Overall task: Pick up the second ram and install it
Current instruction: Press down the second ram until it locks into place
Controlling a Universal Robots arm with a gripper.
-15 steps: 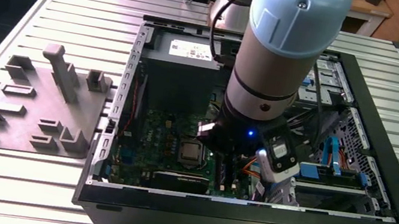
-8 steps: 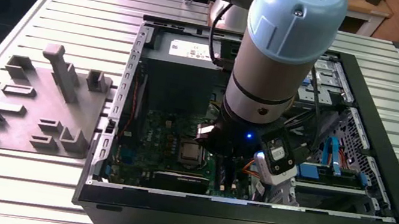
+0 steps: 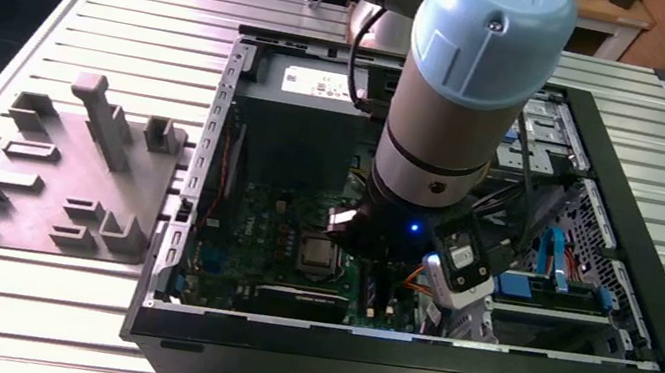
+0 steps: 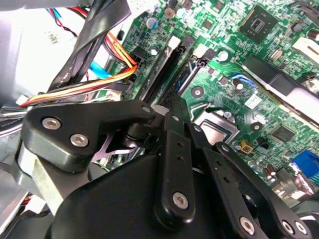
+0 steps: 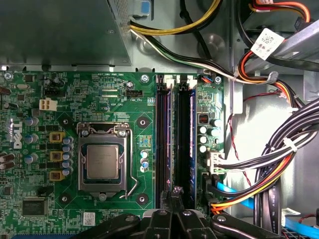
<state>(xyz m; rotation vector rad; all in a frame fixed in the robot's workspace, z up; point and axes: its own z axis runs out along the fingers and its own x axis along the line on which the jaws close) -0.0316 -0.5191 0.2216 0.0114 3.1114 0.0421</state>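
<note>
A grey tray (image 3: 64, 172) is lying on the desk (image 3: 0, 70), well apart from the claw (image 5: 175, 195). Inside the open computer case (image 3: 638, 299), the claw, narrowed, is pressing upon the second ram (image 5: 167, 134), seated in its motherboard (image 5: 75, 99) slot.
</note>
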